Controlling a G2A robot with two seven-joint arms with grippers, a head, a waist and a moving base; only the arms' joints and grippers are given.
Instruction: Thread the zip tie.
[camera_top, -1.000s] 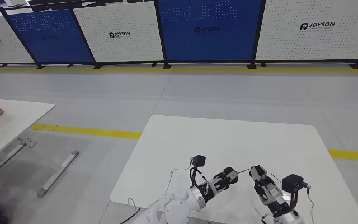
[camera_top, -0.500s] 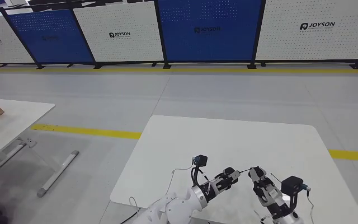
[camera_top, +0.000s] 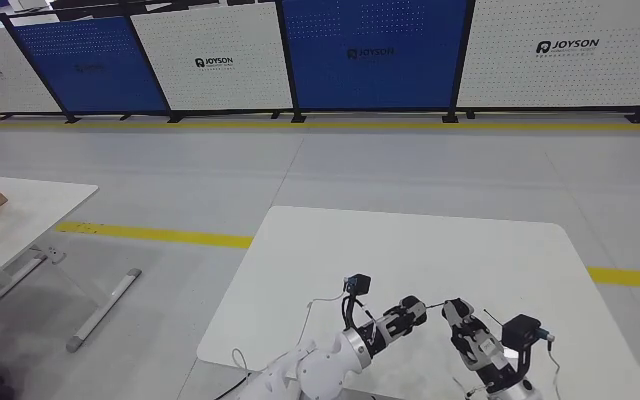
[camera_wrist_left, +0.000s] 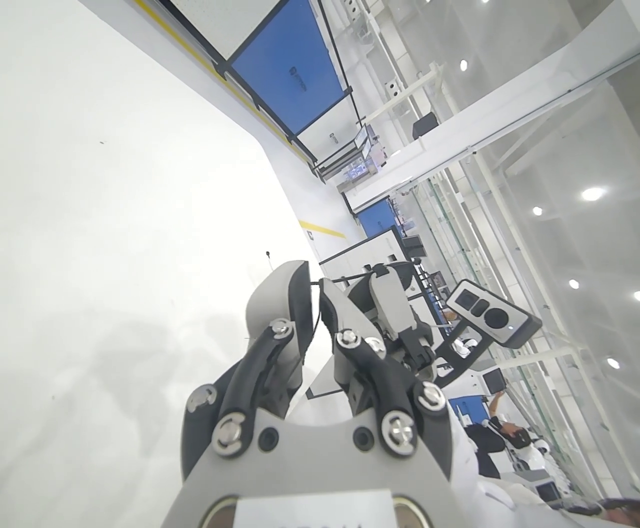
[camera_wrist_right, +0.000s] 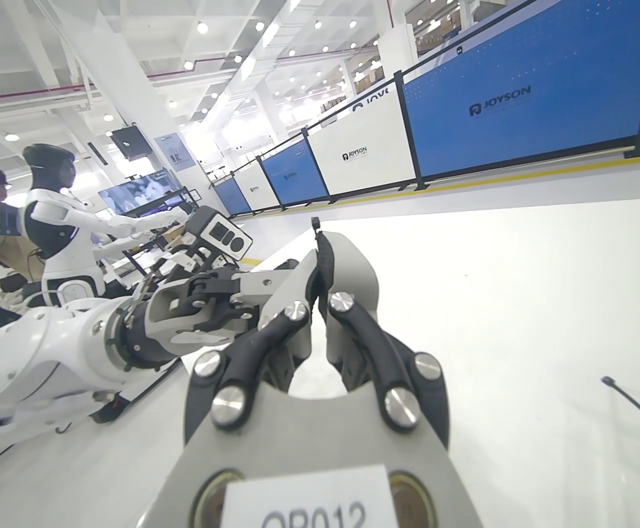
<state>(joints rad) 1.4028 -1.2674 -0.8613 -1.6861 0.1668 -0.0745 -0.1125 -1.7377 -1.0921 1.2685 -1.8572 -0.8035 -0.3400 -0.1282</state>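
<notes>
My left pincer (camera_wrist_left: 314, 286) hangs above the near edge of the worktop (camera_top: 400, 250), pressed almost together and pinching the thin black strap of the zip tie (camera_top: 432, 304). The tie spans the short gap above the worktop to my right pincer (camera_wrist_right: 322, 250). That one is pressed together on the tie, whose small square head pokes out past the tips. Further right, a thin dark strand (camera_wrist_right: 620, 391) lies on the worktop; I cannot tell what it is.

I judge the tail is not yet fed through the head, though the tips hide much of it. The strap is very thin, so it could twist or slide between the pads. If I bring the two ends together out of line, the tail will miss the slot and buckle. Pulling the ends apart too hard could yank the tie out of one grip and drop it. The two pincers are also close enough to knock each other.

The worktop is plain, smooth and white. A dropped tie would show up well but lie flat and be awkward to lift. Beyond the worktop's far edge there is grey floor with a yellow line (camera_top: 150, 235), then blue and white perforated panels (camera_top: 375, 55). A second white table (camera_top: 40, 200) stands off the worktop's left side.
</notes>
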